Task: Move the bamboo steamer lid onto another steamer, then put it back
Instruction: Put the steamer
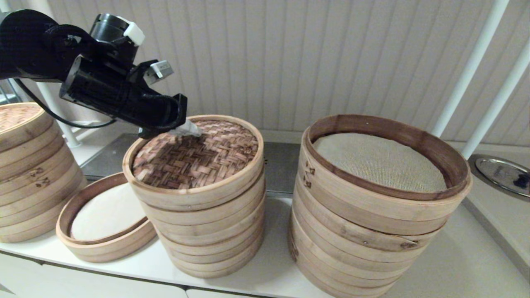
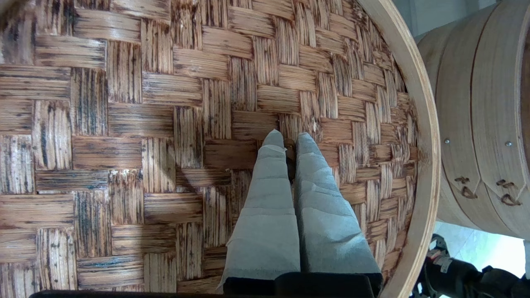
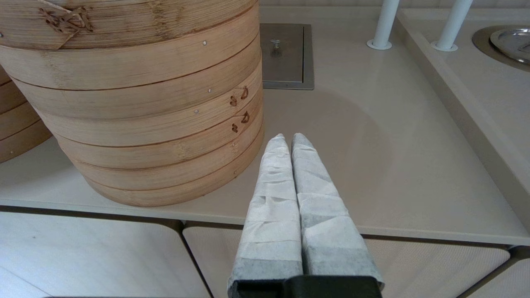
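The bamboo steamer lid (image 1: 194, 159), brown basket-weave with a pale rim band, sits on top of the middle tall stack (image 1: 211, 236). My left gripper (image 1: 192, 130) reaches down onto the lid's centre. In the left wrist view the gripper (image 2: 290, 140) is shut on the small dark loop knob (image 2: 290, 152), which is pinched between the padded fingers (image 2: 265, 194). The shallow single steamer ring (image 1: 112, 248) with a white liner stands on the counter just left of that stack. My right gripper (image 3: 288, 138) hangs shut and empty over the counter's front edge, outside the head view.
The widest stack (image 1: 372, 231), with a grey mesh liner, stands to the right. Another tall stack (image 1: 29, 174) with a pinkish lid is at far left. White poles (image 1: 468, 70) and a round metal dish (image 1: 503, 174) are at back right. A metal hatch (image 3: 285, 58) lies behind.
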### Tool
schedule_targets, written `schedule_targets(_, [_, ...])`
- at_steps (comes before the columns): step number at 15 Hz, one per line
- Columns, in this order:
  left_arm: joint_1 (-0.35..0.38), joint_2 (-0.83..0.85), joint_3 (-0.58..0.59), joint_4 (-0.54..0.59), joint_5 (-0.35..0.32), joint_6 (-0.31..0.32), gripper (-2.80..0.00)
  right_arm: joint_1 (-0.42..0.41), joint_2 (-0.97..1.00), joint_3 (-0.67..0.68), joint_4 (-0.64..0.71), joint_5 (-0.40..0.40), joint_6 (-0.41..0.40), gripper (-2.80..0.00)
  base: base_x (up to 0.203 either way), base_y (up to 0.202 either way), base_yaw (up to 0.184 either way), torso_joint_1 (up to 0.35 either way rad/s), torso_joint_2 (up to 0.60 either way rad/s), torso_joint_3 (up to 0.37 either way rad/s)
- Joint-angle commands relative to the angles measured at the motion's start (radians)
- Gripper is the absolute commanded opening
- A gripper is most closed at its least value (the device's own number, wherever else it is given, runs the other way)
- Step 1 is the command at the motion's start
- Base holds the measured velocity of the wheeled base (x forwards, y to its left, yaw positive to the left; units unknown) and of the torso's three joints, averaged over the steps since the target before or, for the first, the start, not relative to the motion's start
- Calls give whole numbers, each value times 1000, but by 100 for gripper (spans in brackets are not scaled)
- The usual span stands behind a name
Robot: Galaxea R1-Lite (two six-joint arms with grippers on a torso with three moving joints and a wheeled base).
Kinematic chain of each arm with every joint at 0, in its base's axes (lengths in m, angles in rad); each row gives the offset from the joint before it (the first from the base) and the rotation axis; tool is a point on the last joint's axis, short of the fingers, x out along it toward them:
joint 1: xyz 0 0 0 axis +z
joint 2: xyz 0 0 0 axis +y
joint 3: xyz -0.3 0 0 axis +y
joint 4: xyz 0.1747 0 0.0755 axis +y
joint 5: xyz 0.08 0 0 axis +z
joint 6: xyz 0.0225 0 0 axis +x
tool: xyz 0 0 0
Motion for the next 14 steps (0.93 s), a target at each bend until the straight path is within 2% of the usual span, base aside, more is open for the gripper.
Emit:
schedule_targets(1, [0, 6, -1, 3, -2, -2, -280, 0, 0, 3, -1, 0, 1, -280, 0, 0, 0, 0, 0, 0])
schedule_targets(14, [-11, 24, 0, -9, -3, -5, -280, 0, 0, 3, -1, 0, 1, -280, 0, 0, 0, 0, 0, 0])
